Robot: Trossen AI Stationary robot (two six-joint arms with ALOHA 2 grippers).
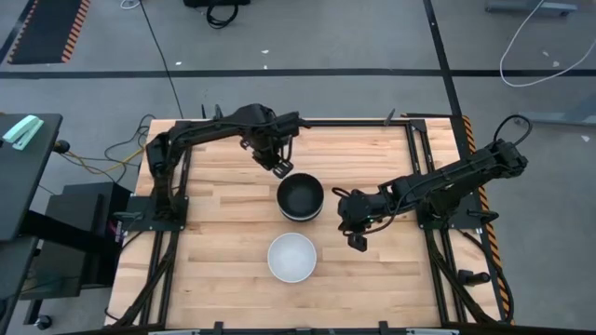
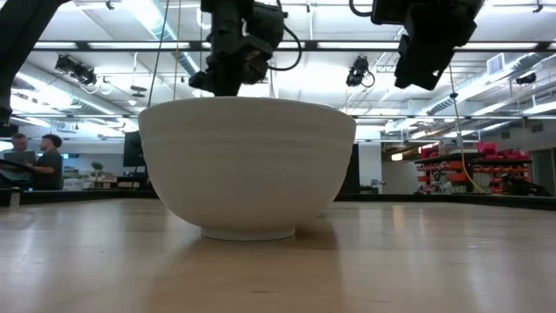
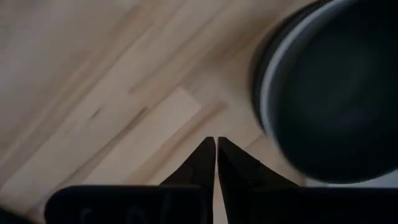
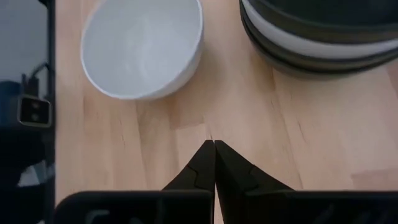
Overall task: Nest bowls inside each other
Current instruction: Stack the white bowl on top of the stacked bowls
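Note:
A stack of nested bowls (image 1: 300,197) stands mid-table, black bowl on top, with a white rim showing between dark ones in the right wrist view (image 4: 317,37). A single white bowl (image 1: 292,257) rests on its foot nearer the near edge; it fills the low view (image 2: 248,165). My left gripper (image 1: 280,167) hovers shut just beyond the stack's far-left side, and the stack (image 3: 336,87) shows in its wrist view. My right gripper (image 1: 358,242) hangs shut to the right of both bowls, above the table; its shut fingertips (image 4: 215,144) point at bare wood.
The wooden table (image 1: 223,251) has bare room on its left and right of the bowls. Black frame rails run along the edges (image 1: 424,158). People stand far off in the room behind (image 2: 35,156).

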